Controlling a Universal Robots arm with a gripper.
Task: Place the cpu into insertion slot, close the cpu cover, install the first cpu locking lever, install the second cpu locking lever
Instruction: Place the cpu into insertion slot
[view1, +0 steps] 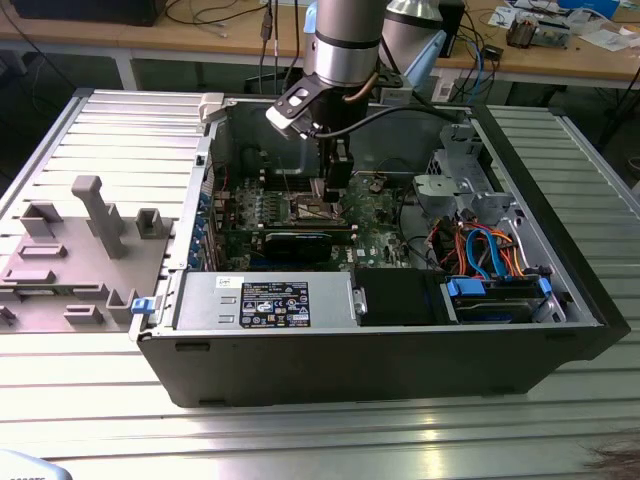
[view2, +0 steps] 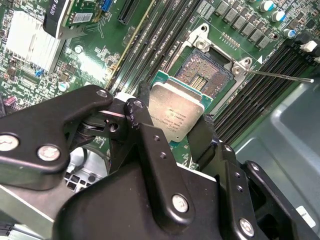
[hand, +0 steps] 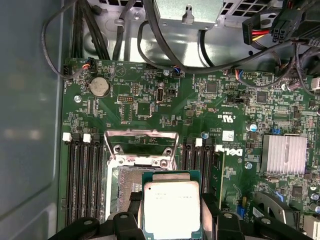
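Silvery-grey cpu (view2: 177, 112), metal top facing away from the board (hand: 200, 100), is held beside the insertion slot (view2: 210, 70), overlapping its rim in both wrist views; the slot lies bare and the cpu cover (hand: 141, 145) stands swung open. Gripper (view1: 334, 200) fingers (view2: 141, 117), narrowly parted, clamp the cpu's opposite edges inside the open computer case (view1: 400, 370).

Holds the cpu (view2: 180, 107) clamped by two opposite edges in the gripper (view2: 172, 116), silvery top up. Overlaps one corner of the open insertion slot (view2: 210, 70), not yet seated. Beside the slot, a thin metal lever (view2: 280, 76).
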